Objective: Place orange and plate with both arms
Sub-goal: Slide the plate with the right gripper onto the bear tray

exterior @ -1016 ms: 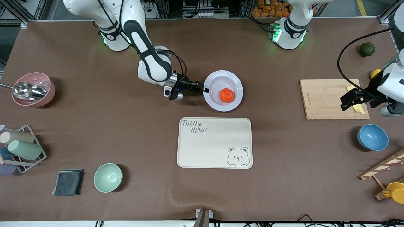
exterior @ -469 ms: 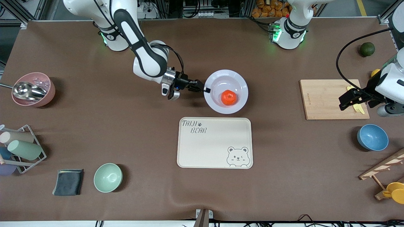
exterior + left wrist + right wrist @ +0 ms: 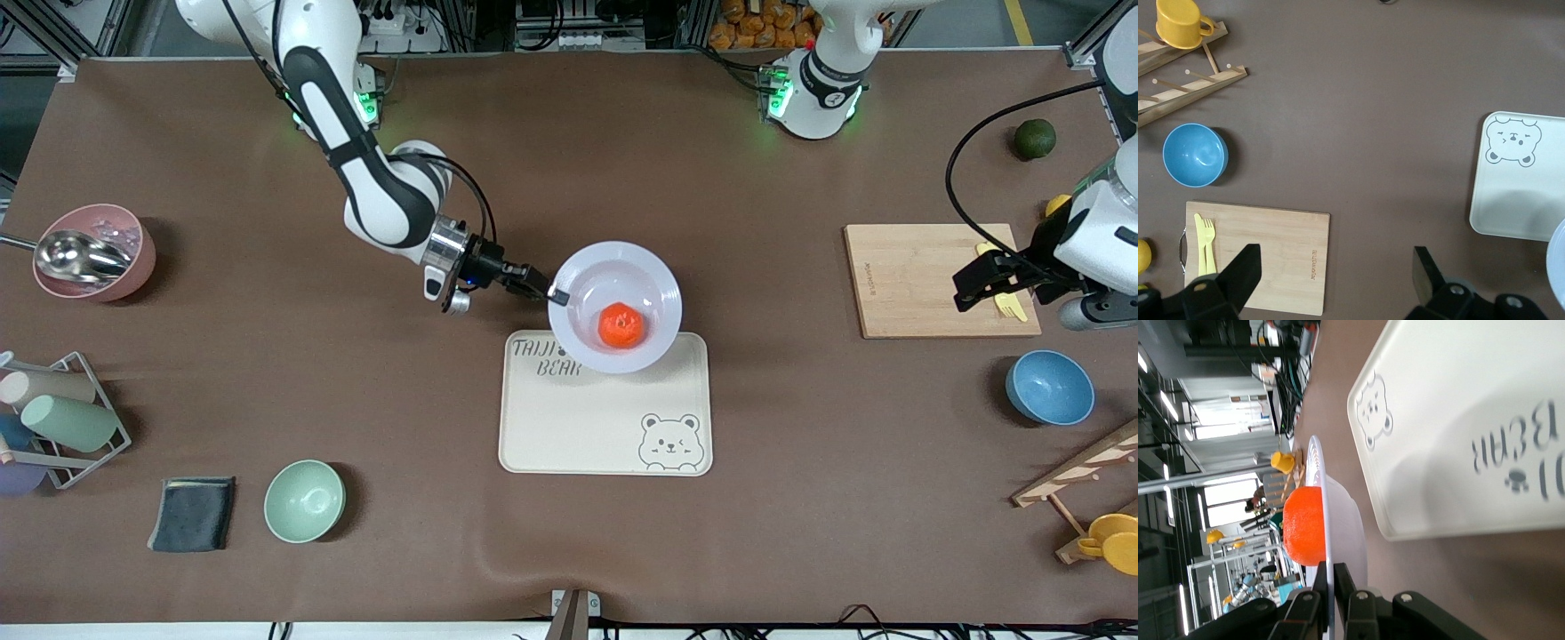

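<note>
The pale lavender-white plate [image 3: 656, 277] hangs in the air over the cream bear-printed tray's [image 3: 605, 418] edge nearest the robots' bases. The orange [image 3: 620, 325] rests in its middle. My right gripper [image 3: 556, 296] is shut on the plate's rim at the side toward the right arm's end. In the right wrist view the rim [image 3: 1319, 495] runs between the fingers of my right gripper [image 3: 1331, 579], with the orange [image 3: 1303, 525] on the plate and the tray [image 3: 1458, 433] below. My left gripper [image 3: 982, 289] waits open over the wooden cutting board [image 3: 916, 280], nothing between the fingers of my left gripper [image 3: 1336, 270].
A yellow fork [image 3: 1205, 240] lies on the board. A blue bowl [image 3: 1049, 387], a dark green fruit [image 3: 1034, 139] and a wooden rack with a yellow cup [image 3: 1098, 507] sit toward the left arm's end. A pink bowl with scoop [image 3: 93, 252], green bowl [image 3: 304, 500], grey cloth [image 3: 192, 513] and cup rack [image 3: 53, 418] sit toward the right arm's end.
My right gripper has lifted the plate with the orange off the table and carried it toward the front camera, to over the tray's edge. The left arm has barely moved.
</note>
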Action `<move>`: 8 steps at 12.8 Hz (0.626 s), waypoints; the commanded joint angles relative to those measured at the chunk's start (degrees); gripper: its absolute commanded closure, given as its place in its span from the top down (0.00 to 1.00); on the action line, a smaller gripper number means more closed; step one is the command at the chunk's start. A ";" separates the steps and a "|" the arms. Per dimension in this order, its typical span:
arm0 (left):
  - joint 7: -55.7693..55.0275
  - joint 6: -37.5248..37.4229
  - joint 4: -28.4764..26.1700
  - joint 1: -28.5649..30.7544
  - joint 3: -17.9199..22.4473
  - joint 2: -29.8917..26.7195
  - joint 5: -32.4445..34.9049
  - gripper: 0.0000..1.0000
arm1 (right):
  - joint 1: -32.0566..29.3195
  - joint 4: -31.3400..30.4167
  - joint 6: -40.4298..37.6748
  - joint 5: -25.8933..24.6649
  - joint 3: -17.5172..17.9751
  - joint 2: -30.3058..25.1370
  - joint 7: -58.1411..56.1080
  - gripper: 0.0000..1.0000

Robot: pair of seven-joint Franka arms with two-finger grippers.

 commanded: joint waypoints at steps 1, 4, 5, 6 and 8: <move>1.21 0.27 -0.70 0.16 0.26 -0.53 -0.78 1.00 | -1.36 6.23 0.36 1.28 0.72 5.67 -0.10 0.00; 1.21 0.71 -0.70 0.16 0.35 0.17 -0.78 1.00 | -2.76 10.80 0.53 1.19 0.64 10.32 -0.19 0.00; 1.21 0.97 -0.79 0.16 0.26 0.26 -0.78 1.00 | -2.77 12.90 1.84 1.37 0.72 11.91 -0.19 0.00; 1.21 1.15 -0.79 0.16 0.26 0.61 -0.78 1.00 | -2.59 15.54 4.38 1.37 0.72 13.58 -0.02 0.00; 1.21 1.59 -0.87 0.16 0.26 0.96 -0.78 1.00 | -2.68 19.85 5.98 1.02 0.72 16.83 1.04 0.00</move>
